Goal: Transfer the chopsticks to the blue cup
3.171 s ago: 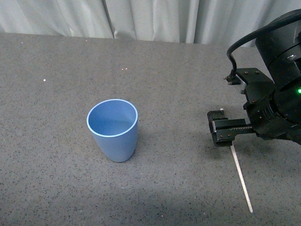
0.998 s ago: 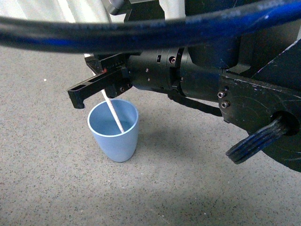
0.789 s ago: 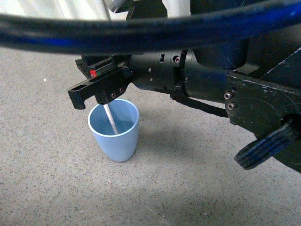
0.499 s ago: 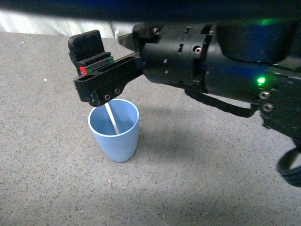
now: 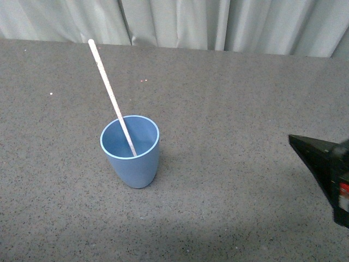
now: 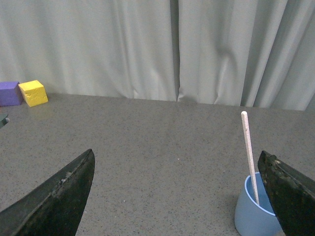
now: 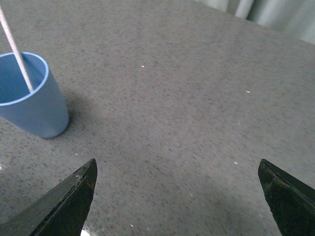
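Place: my lab bench, I'd say.
Backdrop: pale curtain [image 5: 180, 22] across the top.
Surface: grey speckled table [image 5: 245, 98].
Props: yellow block [image 6: 33, 93], purple block [image 6: 10, 93], left edge, left wrist view.

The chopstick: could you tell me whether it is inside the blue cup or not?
In: the chopstick leans with its lower end inside the upright blue cup.

The blue cup [image 5: 131, 161] was a plain light blue with a paler rim, and the chopstick was off-white, faintly dark-speckled. The table [image 5: 234, 103] was dark grey, finely flecked with pale and black specks. The curtain [image 5: 180, 22] was an unpatterned pale grey-green. Near it were a yellow block [image 6: 33, 93] and a purple block [image 6: 10, 93]. The left gripper [image 6: 175, 162] and right gripper [image 7: 177, 167] were black, the right one with a small red mark
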